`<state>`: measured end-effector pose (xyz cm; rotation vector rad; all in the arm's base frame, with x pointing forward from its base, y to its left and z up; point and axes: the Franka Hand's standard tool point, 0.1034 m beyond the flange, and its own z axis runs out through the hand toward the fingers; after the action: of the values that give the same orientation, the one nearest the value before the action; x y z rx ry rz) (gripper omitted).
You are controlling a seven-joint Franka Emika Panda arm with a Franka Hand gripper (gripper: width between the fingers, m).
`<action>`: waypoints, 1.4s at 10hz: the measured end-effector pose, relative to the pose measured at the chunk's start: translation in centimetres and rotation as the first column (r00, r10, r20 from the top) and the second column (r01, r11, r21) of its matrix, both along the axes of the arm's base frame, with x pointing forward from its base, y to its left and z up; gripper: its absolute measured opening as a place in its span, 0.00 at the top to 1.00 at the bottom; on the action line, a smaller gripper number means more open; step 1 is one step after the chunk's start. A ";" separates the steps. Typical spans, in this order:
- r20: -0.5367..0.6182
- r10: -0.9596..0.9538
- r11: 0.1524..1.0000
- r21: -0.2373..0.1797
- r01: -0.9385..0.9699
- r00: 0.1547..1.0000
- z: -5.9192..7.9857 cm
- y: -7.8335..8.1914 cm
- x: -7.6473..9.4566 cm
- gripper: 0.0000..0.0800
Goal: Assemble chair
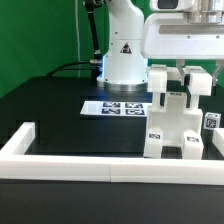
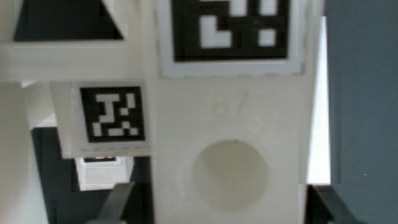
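The chair (image 1: 172,125) is a blocky white structure with small black-and-white tags. It stands upright at the exterior view's right, just inside the border rail. My gripper (image 1: 185,88) is at its top, a dark finger on each side of an upper white piece. In the wrist view that white piece (image 2: 222,120) fills the picture, with tags and an oval dimple. It sits between my fingertips (image 2: 121,205), and my gripper (image 2: 221,208) looks shut on it. Another tagged white part (image 1: 212,122) shows at the far right edge.
The marker board (image 1: 115,106) lies flat on the black table in front of the arm's white base (image 1: 122,55). The low white border rail (image 1: 60,160) runs along the near side and up the exterior view's left. A green backdrop stands behind.
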<state>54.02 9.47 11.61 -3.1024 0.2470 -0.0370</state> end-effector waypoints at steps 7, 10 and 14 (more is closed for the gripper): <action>-0.008 0.005 1.000 -0.004 -0.005 1.000 -0.7 -0.2 0.0 0.64; -0.018 0.017 1.000 -0.013 -0.017 1.000 -1.9 -0.3 0.5 0.64; -0.005 0.018 1.000 -0.014 -0.018 1.000 -1.9 -0.4 1.0 0.64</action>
<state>54.97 9.12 9.74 -3.1187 0.2198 -0.0313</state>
